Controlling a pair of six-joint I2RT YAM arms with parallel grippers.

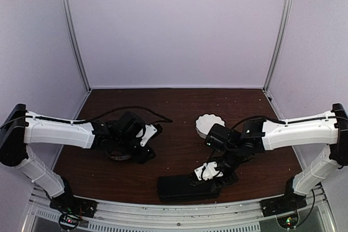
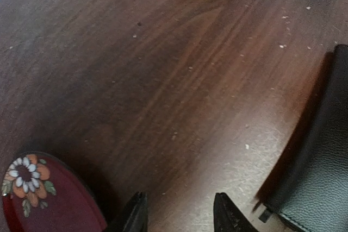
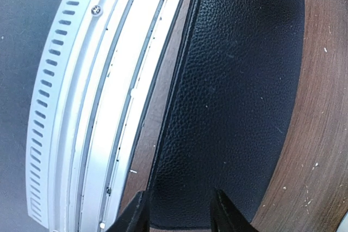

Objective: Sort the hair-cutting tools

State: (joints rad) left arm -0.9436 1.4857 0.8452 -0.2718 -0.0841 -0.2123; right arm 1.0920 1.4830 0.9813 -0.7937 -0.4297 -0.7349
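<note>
No hair-cutting tools show in any view; they are hidden or out of view. My left gripper (image 1: 147,144) hovers at the right edge of the red flowered plate (image 2: 32,194), open, with only bare wood between its fingertips (image 2: 137,213). My right gripper (image 1: 209,172) hangs over the right end of the flat black case (image 3: 234,91), which lies shut near the table's front edge. Its jaws stand apart above the leather, holding nothing. In the top view the left arm covers most of the plate (image 1: 115,155).
A white scalloped dish (image 1: 209,123) sits mid-table behind the right gripper. The white slotted rail (image 3: 81,107) of the table's front edge runs just beside the case (image 1: 187,187). The case's corner (image 2: 321,177) shows in the left wrist view.
</note>
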